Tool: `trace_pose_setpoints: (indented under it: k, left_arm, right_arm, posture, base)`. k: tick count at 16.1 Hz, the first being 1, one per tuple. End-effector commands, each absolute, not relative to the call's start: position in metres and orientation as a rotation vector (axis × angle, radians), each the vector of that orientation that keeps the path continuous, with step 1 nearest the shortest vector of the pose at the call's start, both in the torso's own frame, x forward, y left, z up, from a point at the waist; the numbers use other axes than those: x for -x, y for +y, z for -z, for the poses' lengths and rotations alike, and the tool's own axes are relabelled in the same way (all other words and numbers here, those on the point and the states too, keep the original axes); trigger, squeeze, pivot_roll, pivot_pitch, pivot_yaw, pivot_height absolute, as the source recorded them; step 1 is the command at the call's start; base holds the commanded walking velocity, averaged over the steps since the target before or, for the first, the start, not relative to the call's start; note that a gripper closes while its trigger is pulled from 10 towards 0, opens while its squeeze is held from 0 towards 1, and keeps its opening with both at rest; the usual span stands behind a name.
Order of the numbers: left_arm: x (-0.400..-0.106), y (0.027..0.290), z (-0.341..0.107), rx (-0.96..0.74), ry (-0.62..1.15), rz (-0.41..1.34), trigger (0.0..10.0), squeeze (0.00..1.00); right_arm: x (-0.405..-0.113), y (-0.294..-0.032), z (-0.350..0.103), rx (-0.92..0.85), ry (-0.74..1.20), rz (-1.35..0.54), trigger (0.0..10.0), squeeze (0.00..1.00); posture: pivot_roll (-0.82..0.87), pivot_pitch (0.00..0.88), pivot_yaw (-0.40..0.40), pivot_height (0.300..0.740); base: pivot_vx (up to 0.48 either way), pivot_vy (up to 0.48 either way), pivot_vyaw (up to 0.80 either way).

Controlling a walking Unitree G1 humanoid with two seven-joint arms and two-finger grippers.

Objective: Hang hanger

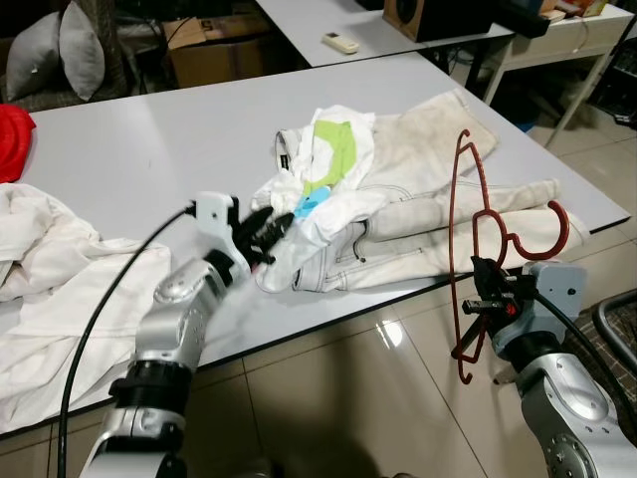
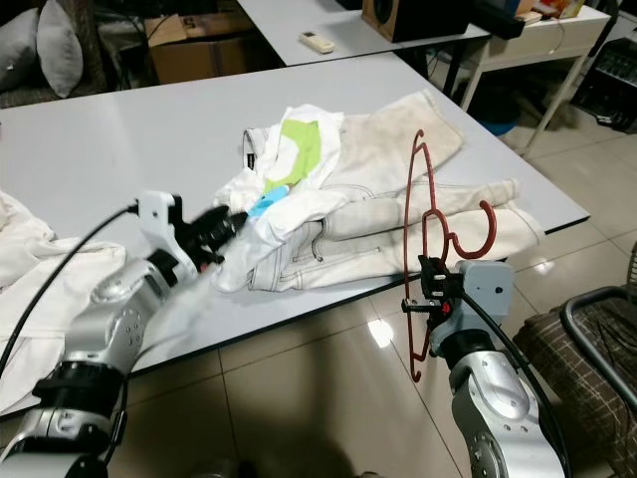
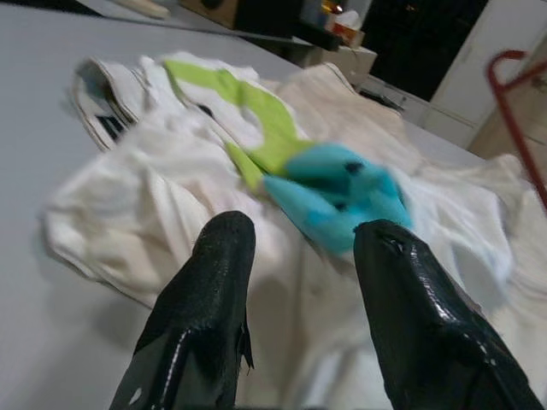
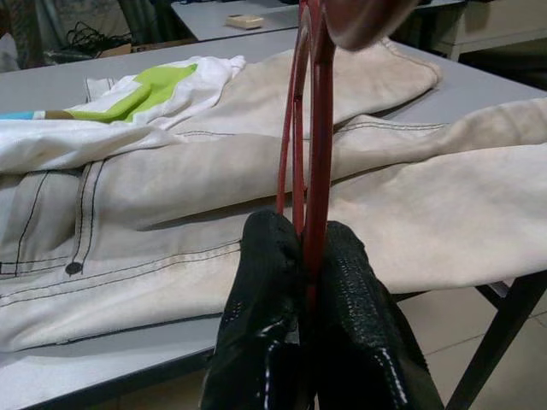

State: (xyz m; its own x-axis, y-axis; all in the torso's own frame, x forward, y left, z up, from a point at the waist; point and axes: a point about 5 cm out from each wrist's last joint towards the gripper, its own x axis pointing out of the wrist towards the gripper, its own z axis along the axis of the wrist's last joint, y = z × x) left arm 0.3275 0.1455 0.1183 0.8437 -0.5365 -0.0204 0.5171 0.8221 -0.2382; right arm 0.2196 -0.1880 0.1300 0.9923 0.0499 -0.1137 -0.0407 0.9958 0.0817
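A red wire hanger stands upright off the table's front right corner, hook pointing right, with my right gripper shut on its neck; the right wrist view shows the hanger pinched between both fingers. My left gripper hovers open at the left edge of a white shirt with green and blue print, which lies bunched on cream jeans. In the left wrist view the fingers frame the white shirt with nothing between them.
The grey table carries a white cloth at the front left and a red item at the far left. A second table with a remote stands behind. A dark chair is on the tiled floor at right.
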Motion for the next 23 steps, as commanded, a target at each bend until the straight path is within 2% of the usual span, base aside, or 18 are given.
trace_pose_setpoints:
  k: [1, 2, 3, 4, 7, 9, 10, 11, 12, 13, 23]
  left_arm:
    - [-0.322, 0.136, -0.118, 0.253, 0.090, 0.615, 10.0, 0.00]
    - [-0.318, 0.132, -0.116, 0.276, 0.099, 0.650, 10.0, 0.00]
    - [-0.314, 0.129, -0.119, 0.392, 0.085, 0.675, 10.0, 0.00]
    - [-0.313, 0.130, -0.120, 0.404, 0.079, 0.678, 10.0, 0.00]
    - [-0.312, 0.128, -0.109, 0.249, 0.127, 0.696, 10.0, 0.00]
    - [-0.313, 0.124, -0.098, 0.081, 0.187, 0.713, 10.0, 0.00]
    - [-0.314, 0.124, -0.096, 0.068, 0.192, 0.708, 10.0, 0.00]
    - [-0.318, 0.125, -0.097, 0.065, 0.181, 0.676, 8.7, 0.00]
    - [-0.319, 0.125, -0.099, 0.080, 0.170, 0.675, 3.1, 0.00]
    - [-0.319, 0.125, -0.102, 0.111, 0.150, 0.687, 0.0, 0.00]
    - [-0.318, 0.117, -0.105, 0.154, 0.098, 0.715, 0.0, 0.00]
  right_arm:
    - [-0.217, -0.189, -0.129, -0.078, 0.131, -0.040, 10.0, 0.00]
    - [-0.215, -0.190, -0.129, -0.079, 0.129, -0.031, 10.0, 0.00]
    - [-0.215, -0.190, -0.129, -0.084, 0.128, -0.022, 10.0, 0.00]
    - [-0.215, -0.190, -0.127, -0.082, 0.133, -0.017, 10.0, 0.00]
    - [-0.222, -0.188, -0.126, -0.081, 0.127, -0.029, 10.0, 0.00]
    - [-0.224, -0.192, -0.129, -0.079, 0.109, -0.005, 10.0, 0.00]
    - [-0.223, -0.192, -0.130, -0.079, 0.108, -0.003, 10.0, 0.00]
    - [-0.222, -0.190, -0.131, -0.082, 0.104, -0.006, 10.0, 0.00]
    - [-0.221, -0.189, -0.131, -0.081, 0.105, -0.010, 10.0, 0.00]
    - [-0.220, -0.188, -0.129, -0.081, 0.108, -0.010, 10.0, 0.00]
    - [-0.216, -0.189, -0.127, -0.078, 0.111, 0.018, 10.0, 0.00]
  posture:
    - [0.00, 0.066, 0.035, 0.740]
    - [-0.01, 0.060, 0.040, 0.740]
    - [-0.01, 0.059, 0.036, 0.740]
    - [-0.01, 0.056, 0.033, 0.740]
    - [0.00, 0.034, 0.042, 0.740]
    - [-0.02, 0.029, 0.047, 0.740]
    - [-0.02, 0.026, 0.047, 0.740]
    - [-0.03, 0.024, 0.053, 0.740]
    - [-0.03, 0.022, 0.054, 0.740]
    - [-0.04, 0.026, 0.059, 0.740]
    - [-0.05, 0.022, 0.069, 0.740]
  base:
    - [0.000, 0.000, 0.00]
    - [0.000, 0.000, 0.00]
    - [0.000, 0.000, 0.00]
    - [0.000, 0.000, 0.00]
    - [0.000, 0.000, 0.00]
    - [0.000, 0.000, 0.00]
    - [0.000, 0.000, 0.00]
    - [0.000, 0.000, 0.00]
    - [0.000, 0.000, 0.00]
    - [0.000, 0.000, 0.00]
    - [0.000, 0.000, 0.00]
